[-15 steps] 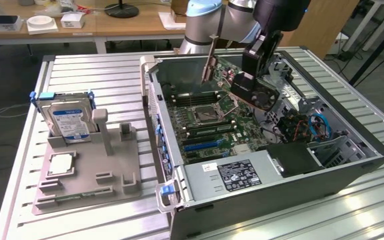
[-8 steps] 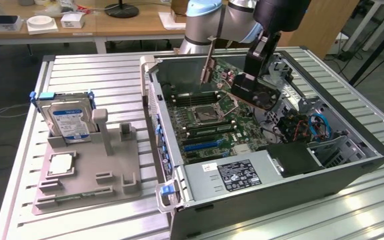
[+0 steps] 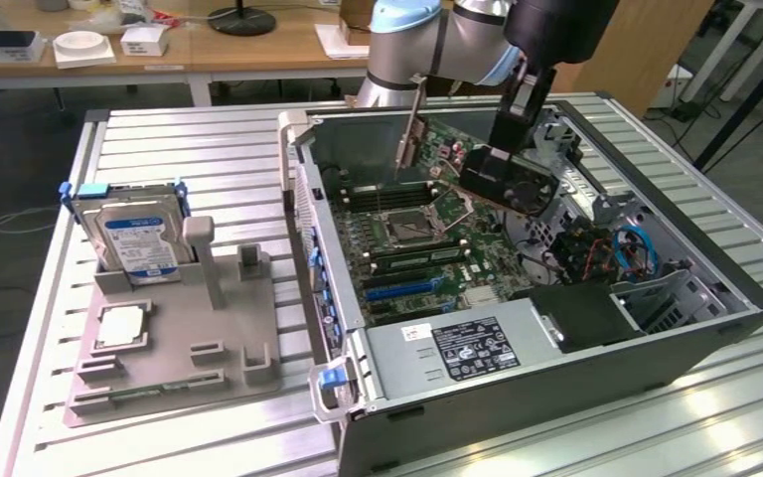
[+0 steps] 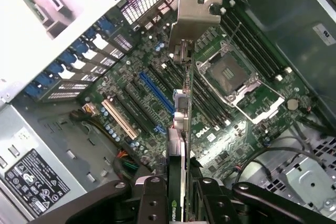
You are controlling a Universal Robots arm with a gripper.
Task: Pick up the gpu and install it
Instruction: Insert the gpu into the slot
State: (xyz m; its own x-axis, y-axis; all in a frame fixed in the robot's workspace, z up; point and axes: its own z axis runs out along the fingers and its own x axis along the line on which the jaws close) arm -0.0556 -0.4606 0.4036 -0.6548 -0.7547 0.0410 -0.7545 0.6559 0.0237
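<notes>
The gpu (image 3: 512, 181), a thin black card with a silver end bracket (image 3: 412, 127), hangs tilted inside the open computer case (image 3: 699, 328), above the motherboard (image 3: 468, 273). My gripper (image 3: 517, 149) comes down from above and is shut on the card's upper edge. In the wrist view the gpu (image 4: 181, 129) appears edge-on, running from between my fingers (image 4: 152, 199) out to its bracket (image 4: 197, 17). The card hovers over the board between the blue slot (image 4: 156, 93) and the processor socket (image 4: 231, 74), apart from both.
On the exterior view's left, a grey fixture tray (image 3: 176, 348) holds a silver hard drive (image 3: 136, 238) upright. The power supply (image 3: 468, 348) fills the case's near end. Cables and a drive cage (image 3: 620, 253) crowd the case's right side. Wooden desks stand behind.
</notes>
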